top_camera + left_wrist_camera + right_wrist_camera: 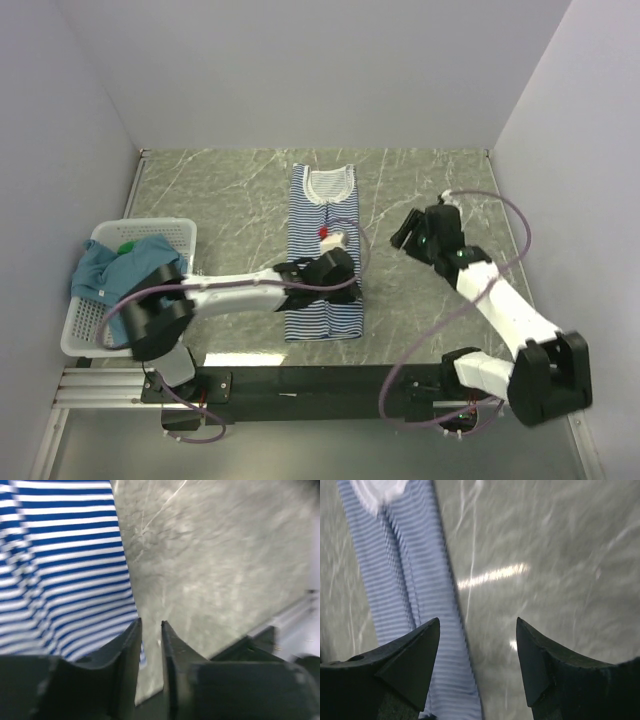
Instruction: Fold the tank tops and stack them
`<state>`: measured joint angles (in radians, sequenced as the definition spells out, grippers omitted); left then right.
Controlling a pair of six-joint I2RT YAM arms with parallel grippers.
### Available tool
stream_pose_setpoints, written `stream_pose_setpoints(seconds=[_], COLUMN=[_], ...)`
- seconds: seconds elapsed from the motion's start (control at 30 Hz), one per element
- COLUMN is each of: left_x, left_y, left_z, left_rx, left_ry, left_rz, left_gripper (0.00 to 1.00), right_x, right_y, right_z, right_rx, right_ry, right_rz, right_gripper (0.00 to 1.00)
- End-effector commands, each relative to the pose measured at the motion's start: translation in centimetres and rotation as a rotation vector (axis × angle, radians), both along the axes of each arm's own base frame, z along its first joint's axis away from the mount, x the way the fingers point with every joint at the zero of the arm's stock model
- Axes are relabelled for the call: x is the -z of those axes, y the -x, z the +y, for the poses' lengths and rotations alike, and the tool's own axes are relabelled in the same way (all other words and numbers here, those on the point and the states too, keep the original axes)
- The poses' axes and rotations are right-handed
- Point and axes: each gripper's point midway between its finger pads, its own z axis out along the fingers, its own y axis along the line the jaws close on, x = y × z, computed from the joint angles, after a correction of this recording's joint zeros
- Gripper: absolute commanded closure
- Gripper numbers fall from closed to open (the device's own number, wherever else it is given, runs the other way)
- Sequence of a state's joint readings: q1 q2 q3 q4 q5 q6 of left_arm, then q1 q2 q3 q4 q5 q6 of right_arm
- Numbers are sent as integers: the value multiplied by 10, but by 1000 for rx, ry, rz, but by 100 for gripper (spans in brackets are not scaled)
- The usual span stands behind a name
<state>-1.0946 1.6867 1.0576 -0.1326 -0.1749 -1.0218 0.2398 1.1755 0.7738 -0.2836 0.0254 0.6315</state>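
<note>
Navy-and-white striped fabric tank top (312,215) flat on grey marbled table (430,180), left pincer (150,626) over its right edge, slightly parted, empty, right pincer (478,625) right of it, released wide

Left arm (240,288): stretched low and sideways toward centre, forearm near level. Left gripper (150,630): jaws a narrow slit apart, nothing between them. Right arm (500,305): reaches forward, angled inward. Right gripper (477,650): jaws wide apart, nothing held.
</note>
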Motion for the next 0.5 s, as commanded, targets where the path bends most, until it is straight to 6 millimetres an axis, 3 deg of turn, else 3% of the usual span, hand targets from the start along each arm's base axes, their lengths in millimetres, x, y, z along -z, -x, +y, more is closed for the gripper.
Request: stream_pose_setpoints(seconds=[0.0,0.03,0.07,0.1,0.13,0.2,0.23,0.4,0.47], left_x=[-36,-15,-27,-23,-6,-11,1,15,24], left_y=[2,9,13,16,23,32,39,63,69], left_z=[28,52,62,75,96,111,124,158,168], left_rx=[-105,-144,-195,-223,-253,-287,-294,-341,-359], left_ry=[76,18,65,55,9,49,27,14,15], left_rz=[-36,-15,1,12,29,46,62,96,111], left_gripper=[71,67,66,67,69,68,68,62,59], right_x=[-23,-20,-5,-7,-3,8,11,47,59], right_y=[23,32,53,61,70,91,97,144,152], right_z=[28,35,51,55,60,71,75,104,101], right_rx=[-77,-95,-151,-162,-163,-202,-202,-318,-299], right_ry=[-66,-81,-79,-85,-86,-87,-106,-80,-36], right_rz=[-131,-133,-98,-113,-108,-83,-74,32,63], right_gripper=[31,31,31,32,32,33,34,36,36])
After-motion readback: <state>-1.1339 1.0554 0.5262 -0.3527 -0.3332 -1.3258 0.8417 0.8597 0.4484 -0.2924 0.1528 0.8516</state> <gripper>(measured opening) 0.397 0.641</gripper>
